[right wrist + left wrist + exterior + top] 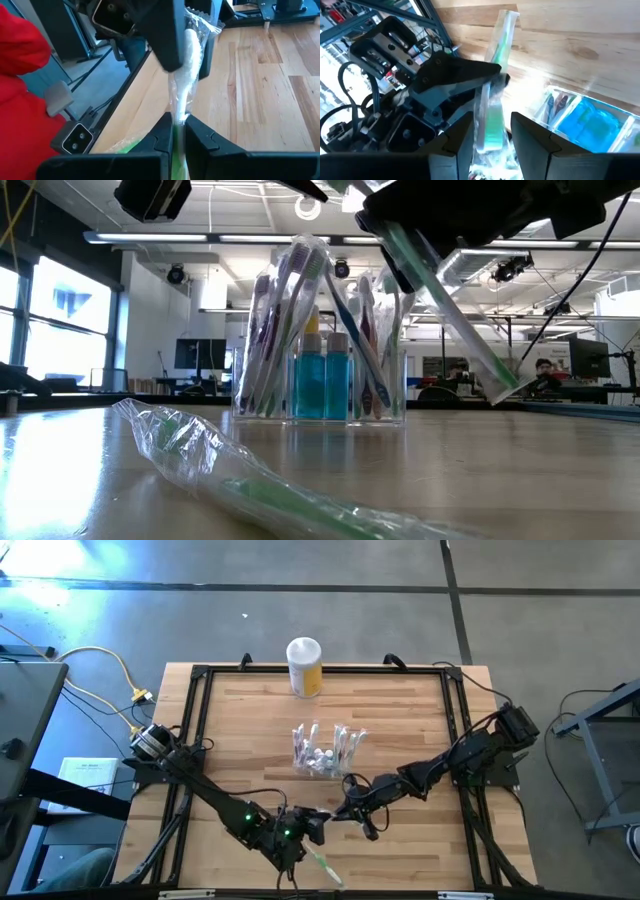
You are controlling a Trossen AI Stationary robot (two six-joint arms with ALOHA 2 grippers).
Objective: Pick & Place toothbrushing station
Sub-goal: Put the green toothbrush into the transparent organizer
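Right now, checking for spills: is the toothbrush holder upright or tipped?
Upright: the toothbrushing station stands flat on the table, brushes pointing up.

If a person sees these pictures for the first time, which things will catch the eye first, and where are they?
First, both grippers meet at the table's near edge on one wrapped green toothbrush: the right gripper is shut on it, and the left gripper has its fingers around it. Next comes the clear toothbrushing station at the table's middle, full of toothbrushes, with a yellow canister behind it at the far edge.

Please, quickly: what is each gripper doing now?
Left gripper: closed on the wrapped toothbrush.
Right gripper: closed on the same wrapped toothbrush.
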